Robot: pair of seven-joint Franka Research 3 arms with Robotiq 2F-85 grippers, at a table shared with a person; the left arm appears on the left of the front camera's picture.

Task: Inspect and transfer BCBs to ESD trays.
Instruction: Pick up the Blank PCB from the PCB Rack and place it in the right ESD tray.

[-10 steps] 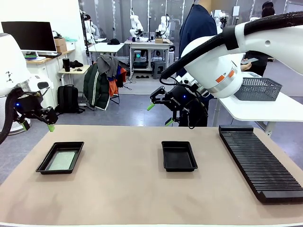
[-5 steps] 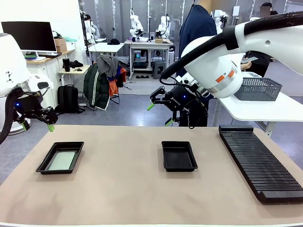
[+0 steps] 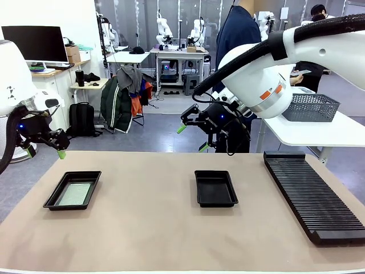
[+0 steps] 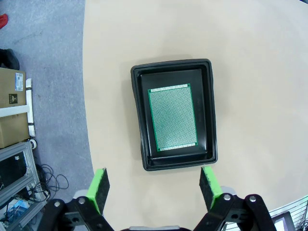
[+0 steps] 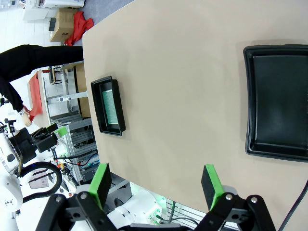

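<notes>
The tan table [image 3: 148,234] bears an ESD tray [image 3: 63,208] at left, another [image 3: 215,188] mid-table, a ribbed rack [image 3: 311,197] at right.

- Left tray [image 3: 52,200] on the counter [image 3: 148,231] at 9 o'clock; BCB [image 3: 74,194] lies in it.
- Mid tray [image 3: 215,189] just off centre, toward 1 o'clock.
- Rack [image 3: 311,194] at 3 o'clock.

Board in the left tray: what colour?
The BCB is green, finely dotted; left wrist view.
</notes>
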